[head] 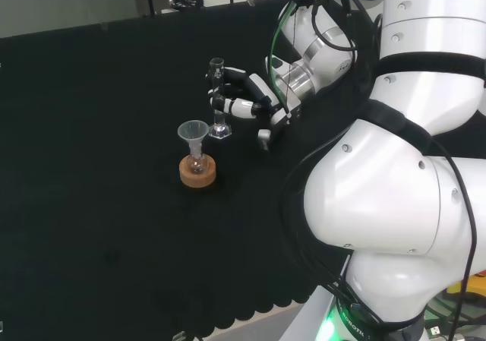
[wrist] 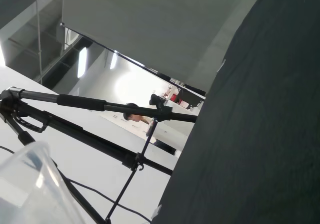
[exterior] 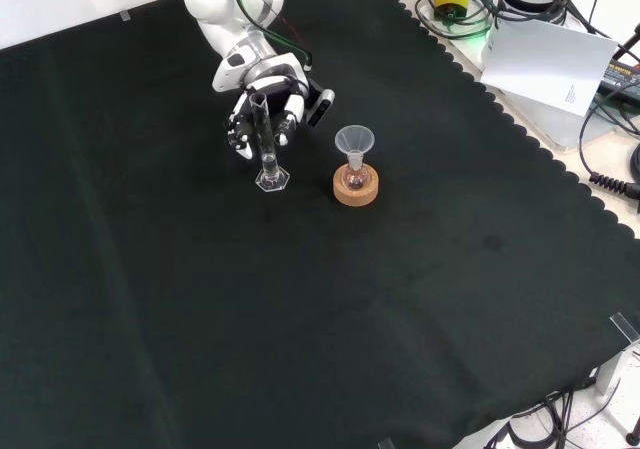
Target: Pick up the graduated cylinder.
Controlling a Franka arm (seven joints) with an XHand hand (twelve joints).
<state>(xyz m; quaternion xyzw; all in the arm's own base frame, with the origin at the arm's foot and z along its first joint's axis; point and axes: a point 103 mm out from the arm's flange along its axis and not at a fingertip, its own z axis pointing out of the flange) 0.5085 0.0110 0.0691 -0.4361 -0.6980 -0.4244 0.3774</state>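
The graduated cylinder [head: 219,102] [exterior: 264,141] is a thin clear tube on a hexagonal foot, upright on the black cloth. The hand [head: 244,98] [exterior: 262,104] is right against its upper half, on the right in the head view and behind it in the front view. The black and white fingers [head: 226,75] reach partly bent past the tube, touching or nearly touching it. The thumb [head: 263,137] [exterior: 322,107] is close beside the tube, which stands between it and the fingers. The foot [exterior: 271,180] rests on the cloth.
A small round flask with a clear funnel [head: 193,133] [exterior: 354,142] in its neck sits on a cork ring [head: 197,172] [exterior: 356,188] close beside the cylinder. A blurred clear vessel edge [wrist: 30,184] shows in the wrist view. The arm's white links [head: 395,166] fill the head view's right.
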